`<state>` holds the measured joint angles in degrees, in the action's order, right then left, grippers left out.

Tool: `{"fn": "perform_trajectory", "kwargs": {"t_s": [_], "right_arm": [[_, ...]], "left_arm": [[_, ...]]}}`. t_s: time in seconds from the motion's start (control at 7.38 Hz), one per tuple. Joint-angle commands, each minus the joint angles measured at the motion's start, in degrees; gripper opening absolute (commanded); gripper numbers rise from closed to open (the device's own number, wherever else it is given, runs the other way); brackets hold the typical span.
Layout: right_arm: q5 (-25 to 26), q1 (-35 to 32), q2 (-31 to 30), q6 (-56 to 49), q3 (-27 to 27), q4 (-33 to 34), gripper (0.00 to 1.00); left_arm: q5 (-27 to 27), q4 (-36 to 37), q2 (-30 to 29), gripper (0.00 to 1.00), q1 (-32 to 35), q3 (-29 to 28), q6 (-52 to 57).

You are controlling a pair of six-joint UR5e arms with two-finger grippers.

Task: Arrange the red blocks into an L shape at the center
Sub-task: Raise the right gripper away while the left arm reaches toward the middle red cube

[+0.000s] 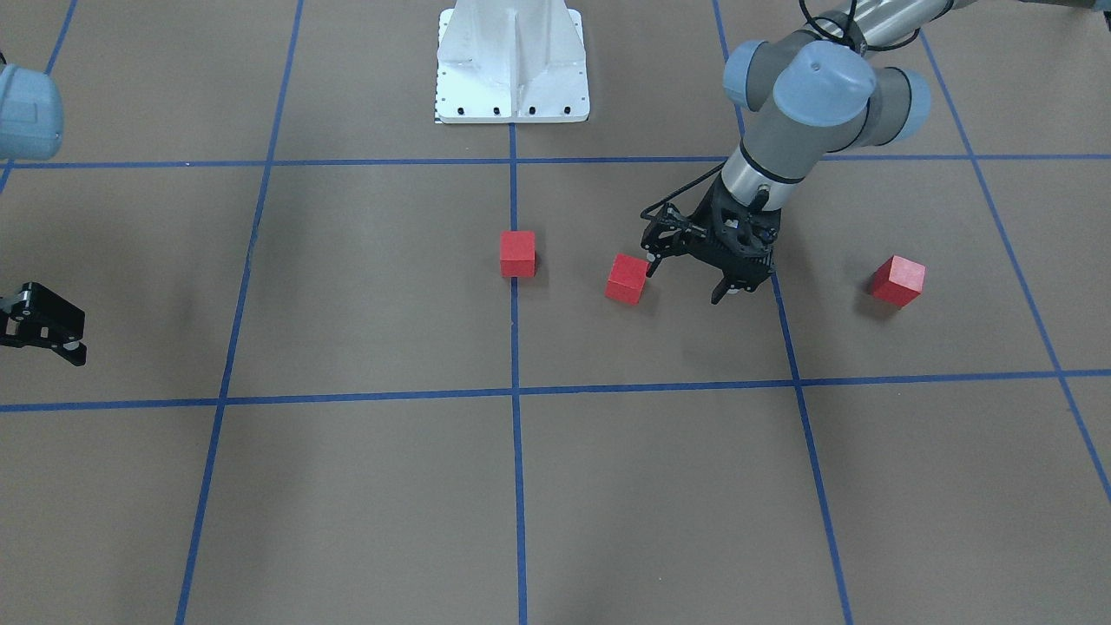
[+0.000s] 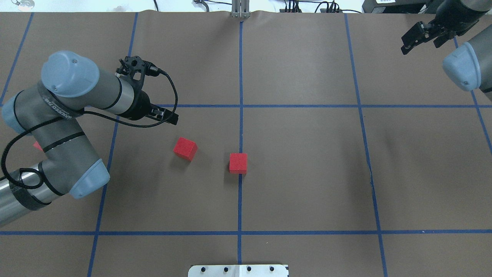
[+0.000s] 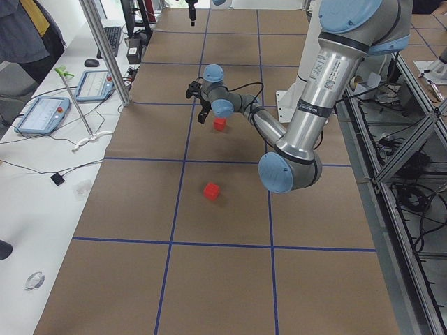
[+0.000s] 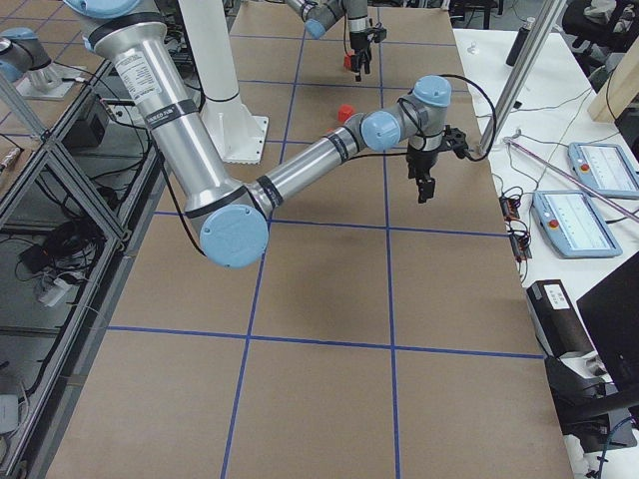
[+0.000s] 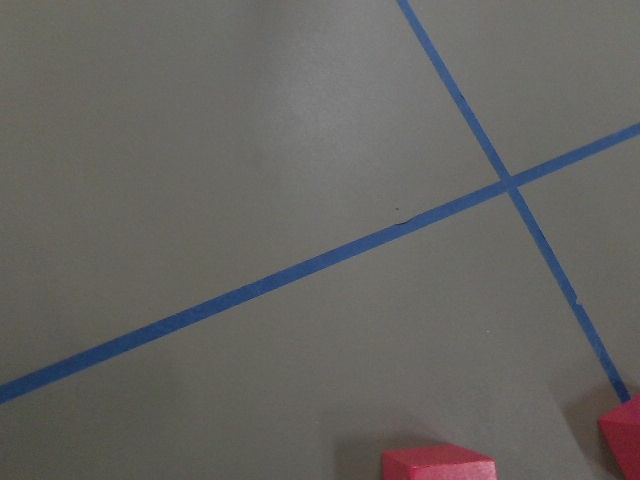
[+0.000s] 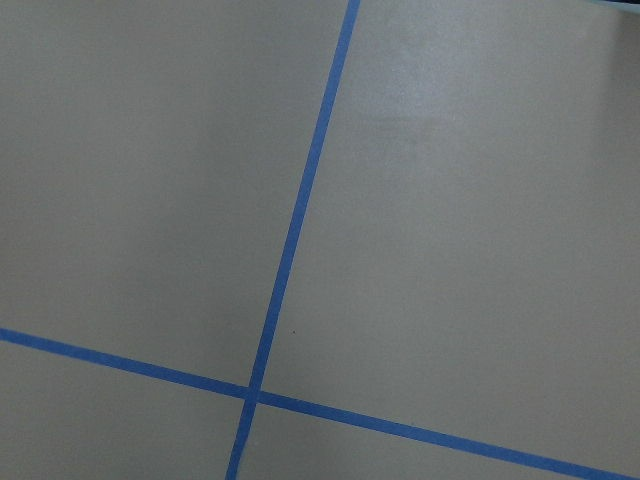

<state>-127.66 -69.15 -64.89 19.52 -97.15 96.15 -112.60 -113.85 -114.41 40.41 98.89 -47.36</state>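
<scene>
Three red blocks lie on the brown floor. One [image 1: 517, 253] sits on the center's vertical blue line [image 1: 515, 191]; it also shows in the overhead view [image 2: 238, 163]. The second [image 1: 627, 279] lies a little toward my left side, turned at an angle [image 2: 185, 149]. The third [image 1: 898, 280] lies far out on my left, mostly hidden behind my left arm in the overhead view [image 2: 37, 145]. My left gripper [image 1: 686, 279] is open and empty, low over the floor just beside the second block. My right gripper [image 1: 48, 334] is open and empty, far off on my right [image 2: 419, 36].
The white robot base [image 1: 512, 65] stands behind the center. Blue tape lines [image 1: 660, 384] split the floor into large squares. My left arm's elbow and cable [image 2: 69, 115] hang over the floor on my left. The left wrist view shows two block tops [image 5: 438, 462] at its lower edge.
</scene>
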Motion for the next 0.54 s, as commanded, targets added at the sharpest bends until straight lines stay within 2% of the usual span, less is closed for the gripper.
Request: {"fn": "perform_trajectory", "kwargs": {"t_s": [0.0, 0.41], "right_arm": [[-0.83, -0.11, -0.32, -0.18, -0.06, -0.08, 1.0], [-0.75, -0.11, -0.76, 0.08, -0.15, -0.17, 1.0]], "left_arm": [[-0.84, 0.29, -1.41, 1.0, -1.03, -0.19, -1.32], [0.01, 0.91, -1.69, 1.0, -5.77, -0.54, -2.73]]}}
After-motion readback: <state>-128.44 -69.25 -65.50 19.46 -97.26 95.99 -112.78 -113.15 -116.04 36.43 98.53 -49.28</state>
